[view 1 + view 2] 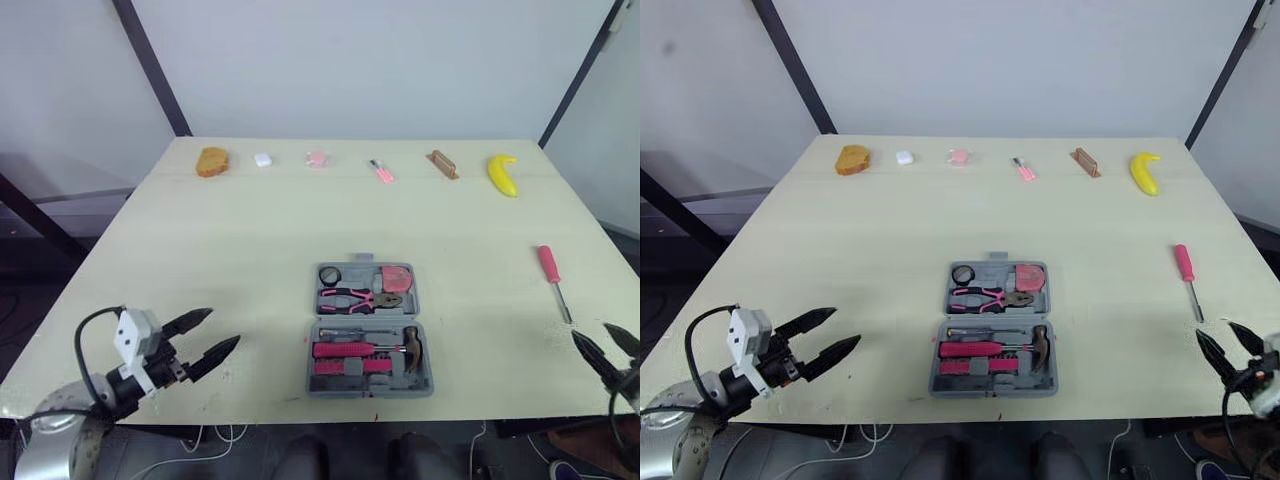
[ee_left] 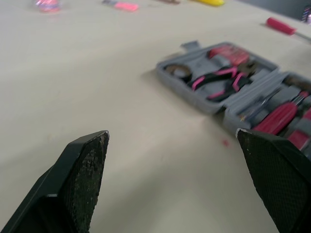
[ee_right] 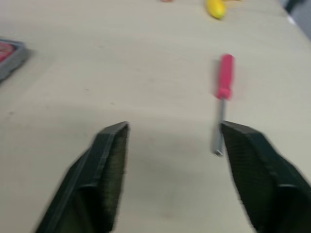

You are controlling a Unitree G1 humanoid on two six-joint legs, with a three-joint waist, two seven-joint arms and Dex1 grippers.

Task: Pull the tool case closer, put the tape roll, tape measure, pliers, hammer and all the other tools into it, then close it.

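Lying open at the 6 o'clock side of the pale table [image 1: 230, 240], near the front edge, the grey tool case [image 1: 366, 318] has both halves flat and its hinge running from 9 to 3 o'clock. In the far half, the black tape roll [image 1: 330, 275] sits at the 10 o'clock corner and the pink tape measure [image 1: 396, 278] at the 2 o'clock corner. The pink-handled pliers [image 1: 362, 298] lie across just below them. In the near half, the hammer [image 1: 411, 347] lies lengthwise with its head at the 3 o'clock end, with pink-handled drivers [image 1: 345, 350] lying lengthwise beside it.

One tool is outside the case: a pink-handled screwdriver [image 1: 553, 280] lies on the table at about 2 o'clock from the case and well apart from it, its shaft pointing toward the front edge.

The left gripper [image 1: 224, 327] hovers at 8 o'clock from the case, its fingers spread wide, holding nothing and aimed toward the case. The right gripper [image 1: 591, 332] is at 4 o'clock from the case, just below the loose screwdriver's tip, also spread wide and holding nothing.

Along the 12 o'clock edge sits a row: a brown pastry [image 1: 212, 161], a small white item [image 1: 263, 159], a small pink item [image 1: 317, 158], a thin pink stick [image 1: 381, 171], a brown block [image 1: 442, 164] and a banana [image 1: 503, 174].
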